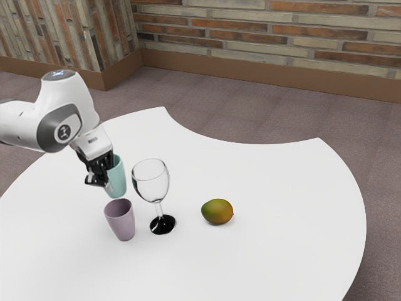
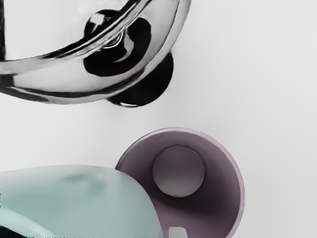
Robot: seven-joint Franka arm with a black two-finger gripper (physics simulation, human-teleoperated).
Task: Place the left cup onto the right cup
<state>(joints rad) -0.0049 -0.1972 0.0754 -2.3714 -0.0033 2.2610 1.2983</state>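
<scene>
Teal cup (image 1: pixel 117 178) in hand (image 1: pixel 99 171) grip

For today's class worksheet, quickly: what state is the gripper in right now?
Gripper: closed on the teal cup, holding it tilted in the air just above the purple cup.

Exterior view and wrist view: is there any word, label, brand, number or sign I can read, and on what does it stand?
No readable text in either view.
A small round emblem on the arm joint: too small to read as letters.
Nothing on the teal cup, purple cup, wine glass, mango or white table: all are plain.
</scene>
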